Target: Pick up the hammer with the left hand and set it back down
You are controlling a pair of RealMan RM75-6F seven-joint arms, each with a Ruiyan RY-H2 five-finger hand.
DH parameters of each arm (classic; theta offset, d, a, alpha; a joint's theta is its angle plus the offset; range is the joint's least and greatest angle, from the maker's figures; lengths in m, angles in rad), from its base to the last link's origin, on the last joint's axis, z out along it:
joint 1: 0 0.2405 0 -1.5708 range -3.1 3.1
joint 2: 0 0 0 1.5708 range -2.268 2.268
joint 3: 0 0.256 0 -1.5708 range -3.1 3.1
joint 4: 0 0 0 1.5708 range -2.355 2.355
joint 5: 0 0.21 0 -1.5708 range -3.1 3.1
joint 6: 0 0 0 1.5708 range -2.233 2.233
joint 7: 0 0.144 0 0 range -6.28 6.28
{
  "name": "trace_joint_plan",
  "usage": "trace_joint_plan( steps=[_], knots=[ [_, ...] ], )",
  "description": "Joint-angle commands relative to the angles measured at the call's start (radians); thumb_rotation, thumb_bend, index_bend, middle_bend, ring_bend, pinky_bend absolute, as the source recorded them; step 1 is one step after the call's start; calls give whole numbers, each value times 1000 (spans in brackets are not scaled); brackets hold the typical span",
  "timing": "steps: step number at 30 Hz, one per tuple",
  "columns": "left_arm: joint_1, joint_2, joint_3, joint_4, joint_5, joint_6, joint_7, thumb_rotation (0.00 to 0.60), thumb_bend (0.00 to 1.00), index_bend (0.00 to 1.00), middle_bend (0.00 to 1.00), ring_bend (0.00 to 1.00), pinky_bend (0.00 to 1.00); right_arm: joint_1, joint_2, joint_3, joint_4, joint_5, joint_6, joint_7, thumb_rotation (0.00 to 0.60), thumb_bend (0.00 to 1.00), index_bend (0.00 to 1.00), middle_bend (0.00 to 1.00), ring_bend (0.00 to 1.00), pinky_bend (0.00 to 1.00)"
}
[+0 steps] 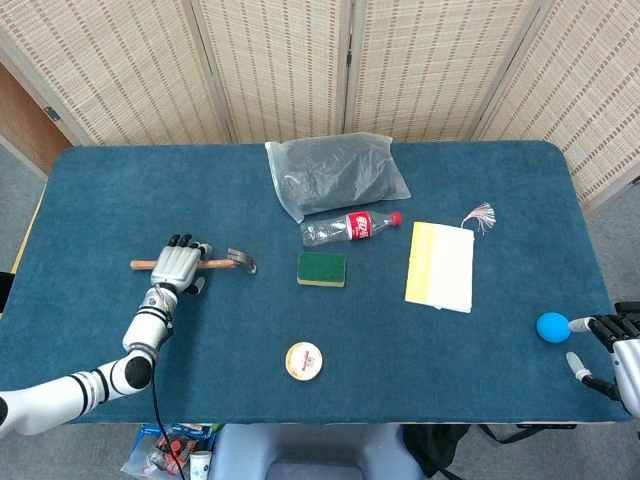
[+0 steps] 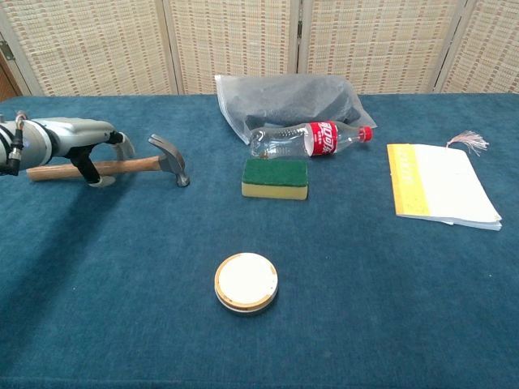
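Note:
A hammer (image 1: pixel 222 263) with a wooden handle (image 2: pixel 136 165) lies flat on the blue table, its steel head (image 2: pixel 171 157) pointing right. My left hand (image 1: pixel 178 265) sits over the middle of the handle, fingers stretched across it and thumb (image 2: pixel 102 180) down on the near side, not closed around it. In the chest view the left hand (image 2: pixel 75 136) covers part of the handle. My right hand (image 1: pixel 617 352) hovers above the table's front right corner, fingers spread, holding nothing.
A green sponge (image 2: pixel 276 177), a plastic bottle (image 2: pixel 308 138) and a grey bag (image 2: pixel 288 99) lie right of the hammer. A round lid (image 2: pixel 246 281) sits near the front. A yellow-edged notebook (image 2: pixel 438 194) lies at the right, a blue ball (image 1: pixel 551 326) by the right hand.

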Motion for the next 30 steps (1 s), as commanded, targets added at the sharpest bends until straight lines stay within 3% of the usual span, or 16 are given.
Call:
trace_joint_plan(
  steps=[1,17,26,28,30],
  knots=[
    [-10,-9,6,12,-12,-6,-1,600,421,233,266,81,0,0,-1,0,1,1,-1,0,600,291,398,395,319,298],
    [-48,-46,28,79,-27,-29,-23,600,526,328,371,159,0,-1,3,3,-6,10,-11,-5,600,291,398,395,319,298],
    [-50,-72,24,125,23,-33,-79,600,561,457,526,333,3,-2,8,4,-21,12,-11,-17,600,291,398,395,319,298],
    [-41,-75,17,132,71,-32,-125,600,561,500,579,395,85,-4,10,4,-25,12,-10,-20,600,291,398,395,319,298],
    [-30,-72,15,137,131,-32,-175,600,561,542,629,449,258,-5,11,4,-29,13,-9,-21,600,291,398,395,319,298]
  ],
)
